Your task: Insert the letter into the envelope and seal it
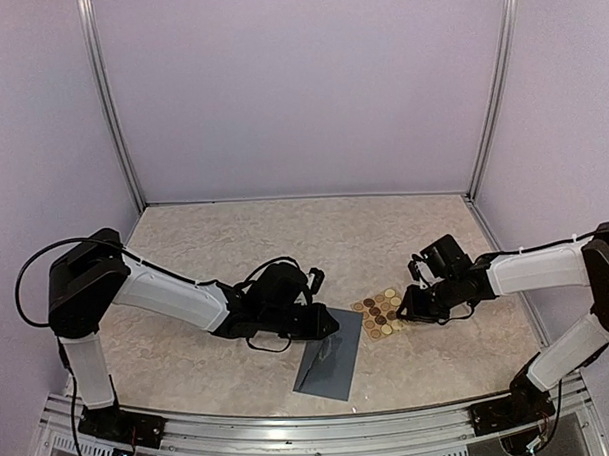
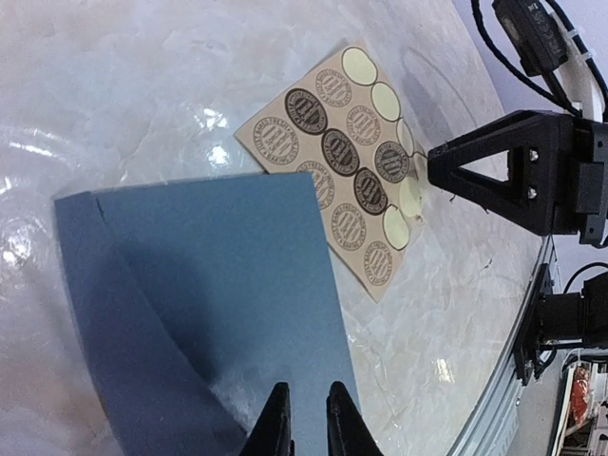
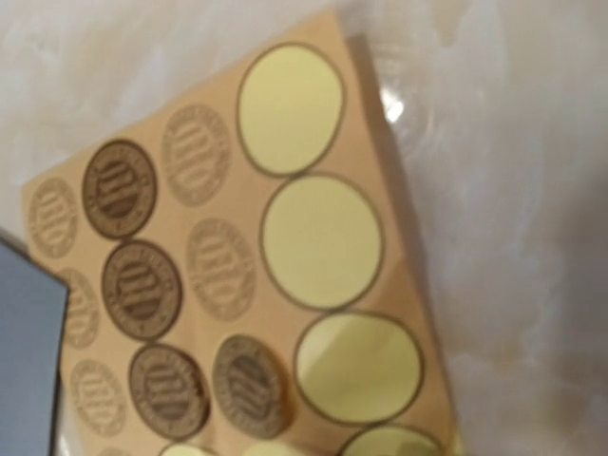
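The slate-blue rectangular paper envelope (image 1: 335, 375) lies at lower centre of the overhead view, with its triangular flap raised along the left side. The left gripper (image 2: 310, 429) sits at the envelope's upper edge, fingers narrowly apart (whether they pinch the paper, I cannot tell). The envelope's upper right corner overlaps a tan square sheet of round stickers (image 2: 342, 157) on the pale marbled tabletop (image 1: 235, 230). The right gripper (image 2: 435, 167) points at that sheet's right edge; I cannot tell how wide it stands.

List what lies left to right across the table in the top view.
envelope → sticker sheet → right gripper. Left gripper left out: it overlaps the envelope.
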You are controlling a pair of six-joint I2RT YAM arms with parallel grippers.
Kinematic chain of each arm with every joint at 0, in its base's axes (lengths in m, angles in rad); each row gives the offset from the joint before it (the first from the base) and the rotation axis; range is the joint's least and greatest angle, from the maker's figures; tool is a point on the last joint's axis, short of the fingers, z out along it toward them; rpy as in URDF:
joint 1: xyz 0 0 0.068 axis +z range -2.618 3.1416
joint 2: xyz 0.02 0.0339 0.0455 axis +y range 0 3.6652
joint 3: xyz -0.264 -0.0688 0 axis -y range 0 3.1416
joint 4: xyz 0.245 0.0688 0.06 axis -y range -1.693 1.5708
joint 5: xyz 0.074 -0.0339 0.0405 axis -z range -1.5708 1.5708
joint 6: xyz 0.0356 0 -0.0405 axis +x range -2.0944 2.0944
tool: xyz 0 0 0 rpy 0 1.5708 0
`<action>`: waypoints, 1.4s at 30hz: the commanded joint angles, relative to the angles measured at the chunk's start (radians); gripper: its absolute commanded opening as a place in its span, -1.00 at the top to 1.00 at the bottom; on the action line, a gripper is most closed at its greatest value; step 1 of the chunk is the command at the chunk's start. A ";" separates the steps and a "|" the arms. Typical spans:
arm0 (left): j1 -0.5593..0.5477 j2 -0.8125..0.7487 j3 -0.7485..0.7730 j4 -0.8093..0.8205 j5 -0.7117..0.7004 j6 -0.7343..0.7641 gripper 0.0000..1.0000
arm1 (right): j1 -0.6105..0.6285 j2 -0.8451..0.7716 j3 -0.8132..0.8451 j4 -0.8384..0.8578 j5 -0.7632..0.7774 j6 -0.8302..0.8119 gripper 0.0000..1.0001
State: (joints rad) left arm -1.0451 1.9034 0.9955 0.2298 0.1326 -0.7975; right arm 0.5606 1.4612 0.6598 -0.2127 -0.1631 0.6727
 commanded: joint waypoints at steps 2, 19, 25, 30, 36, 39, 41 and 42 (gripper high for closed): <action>-0.004 0.061 0.098 -0.018 0.020 0.064 0.74 | -0.028 0.029 0.037 0.034 -0.010 -0.043 0.48; -0.001 0.281 0.331 0.074 0.107 0.095 0.76 | -0.042 0.105 0.075 0.078 -0.051 -0.067 0.62; 0.000 0.342 0.385 0.103 0.109 0.116 0.80 | -0.044 0.124 0.074 0.089 -0.064 -0.065 0.67; 0.001 0.397 0.436 0.092 0.112 0.139 0.81 | -0.044 0.142 0.073 0.096 -0.072 -0.064 0.68; 0.007 0.424 0.435 0.081 0.103 0.147 0.82 | -0.044 0.154 0.071 0.111 -0.091 -0.060 0.75; 0.007 0.434 0.433 0.064 0.093 0.145 0.82 | -0.043 0.154 0.070 0.116 -0.100 -0.058 0.78; 0.007 0.439 0.431 0.055 0.089 0.140 0.83 | -0.044 0.156 0.070 0.116 -0.103 -0.058 0.81; 0.007 0.439 0.429 0.053 0.088 0.138 0.83 | -0.044 0.156 0.072 0.116 -0.104 -0.058 0.83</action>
State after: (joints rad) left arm -1.0412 2.3085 1.4166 0.3096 0.2344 -0.6720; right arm 0.5266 1.6058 0.7166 -0.1081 -0.2493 0.6182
